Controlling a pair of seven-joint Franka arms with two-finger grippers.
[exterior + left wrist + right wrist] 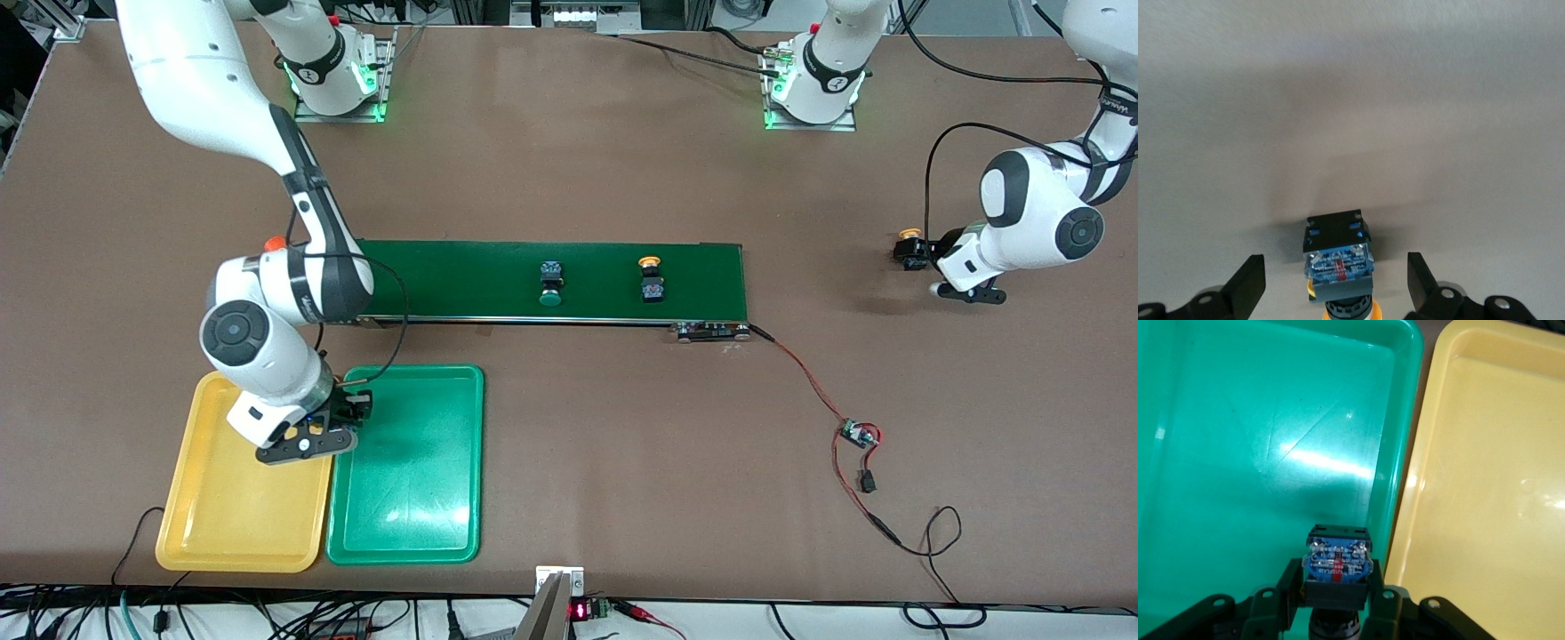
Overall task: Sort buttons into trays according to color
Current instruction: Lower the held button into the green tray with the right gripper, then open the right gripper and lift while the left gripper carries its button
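Observation:
My right gripper (353, 414) hangs over the green tray (418, 507), close to its edge beside the yellow tray (227, 516). It is shut on a button (1337, 561) with a black-and-blue body; its cap is hidden. Toward the left arm's end of the table, a yellow-capped button (909, 248) lies on the bare table. My left gripper (1336, 270) is open around that button (1338, 257), with a gap at each finger. On the dark-green belt lie a green-capped button (551, 284) and a yellow-capped button (652, 277).
The long conveyor belt (462, 271) crosses the middle of the table. A red-and-black wire runs from its end to a small circuit board (858, 434) and a loose cable loop. The trays sit side by side near the front edge.

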